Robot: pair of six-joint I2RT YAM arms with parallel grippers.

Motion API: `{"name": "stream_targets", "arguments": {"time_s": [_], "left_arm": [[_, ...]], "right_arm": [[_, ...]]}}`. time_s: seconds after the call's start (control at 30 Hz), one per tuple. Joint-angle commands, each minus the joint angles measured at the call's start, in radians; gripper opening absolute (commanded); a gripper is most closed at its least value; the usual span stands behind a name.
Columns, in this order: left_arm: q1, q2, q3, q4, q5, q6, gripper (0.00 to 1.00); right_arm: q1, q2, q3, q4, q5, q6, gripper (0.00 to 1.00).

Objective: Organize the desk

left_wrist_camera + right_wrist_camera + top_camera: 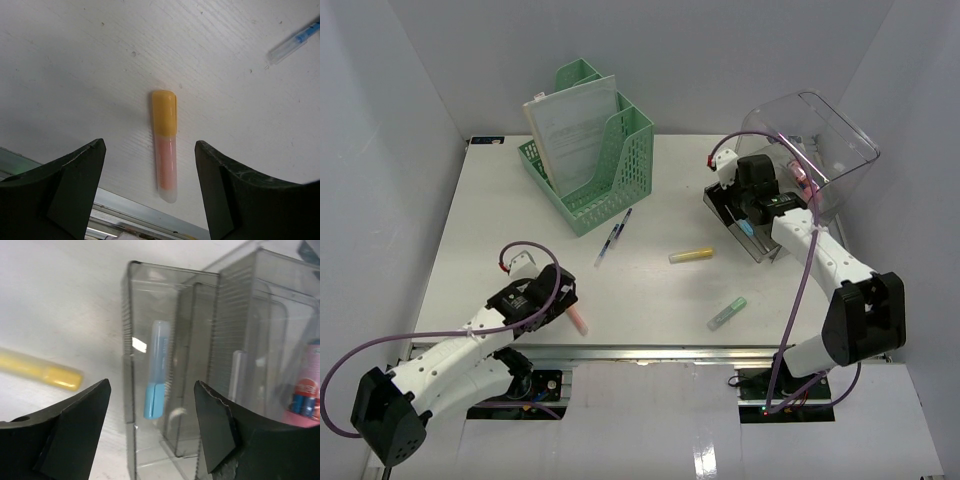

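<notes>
Left gripper (150, 146): wide open, empty — straddling the orange-capped pink marker (164, 145).
Marker axis: across the closing line, by the desk (75, 60) front edge.
Right gripper (151, 387): open, empty — well away.

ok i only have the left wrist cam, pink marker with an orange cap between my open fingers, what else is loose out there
Observer: A yellow marker lies in the middle of the desk, and a green marker lies nearer the front edge.
Operator: where's the right arm
Observer: The right gripper hovers open and empty over the clear organizer at the right of the desk.
Operator: anything in it yet
Observer: Yes, a blue marker lies in one narrow compartment.
</notes>
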Motion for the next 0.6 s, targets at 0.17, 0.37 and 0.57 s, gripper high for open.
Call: {"name": "stream_targets", "arguments": {"time_s": [0.17, 0.37, 0.57], "left_arm": [[0.004, 0.087, 0.017, 0.02, 0.066, 0.017, 0.82], [0.004, 0.191, 0.028, 0.075, 0.111, 0.044, 0.76], [0.005, 0.322, 0.061, 0.151, 0.141, 0.072, 0.69]], "right_arm": [[-0.056, -0.19, -0.049, -0.143, -0.777, -0.188, 0.82], [-0.09, -0.215, -0.123, -0.121, -0.868, -0.205, 0.82], [-0.094, -0.253, -0.148, -0.118, -0.901, -0.213, 0.82]]}}
